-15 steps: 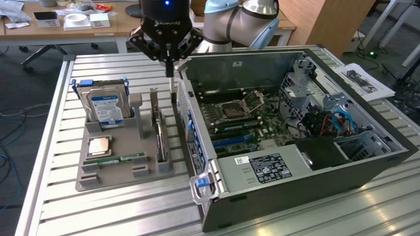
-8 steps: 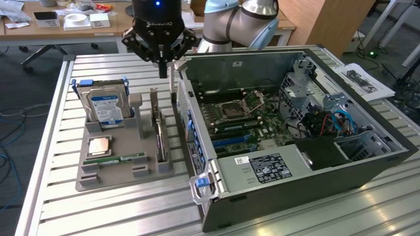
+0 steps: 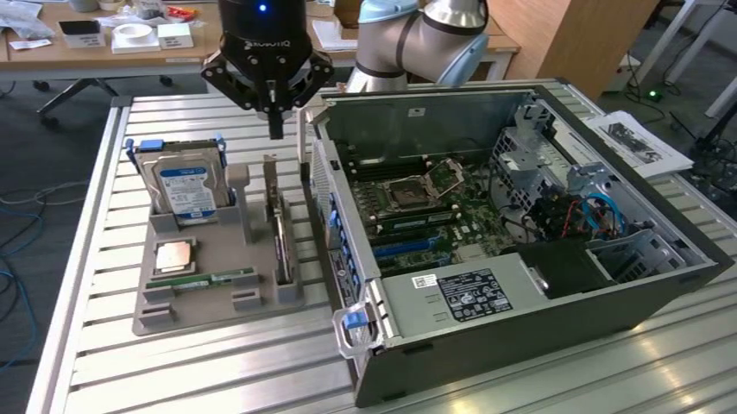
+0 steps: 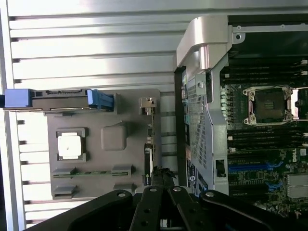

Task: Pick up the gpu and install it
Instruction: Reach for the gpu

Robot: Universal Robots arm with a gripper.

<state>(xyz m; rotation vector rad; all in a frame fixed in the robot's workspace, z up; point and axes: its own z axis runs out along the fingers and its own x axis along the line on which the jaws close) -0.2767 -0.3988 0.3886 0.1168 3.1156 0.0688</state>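
The gripper [image 3: 275, 129] is hanging in the upper middle of the exterior view, jaws clenched on nothing; the gpu [image 3: 280, 233] is standing on edge in the gray holder [image 3: 202, 315] below it, left of the open computer case [image 3: 519, 345]; judging by this, both pickup and installing are waiting to be done

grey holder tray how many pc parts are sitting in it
4: hard drive upright at the far end, cpu flat in front of it, memory stick lying in front of that, gpu on edge beside the computer case. None seems hidden.
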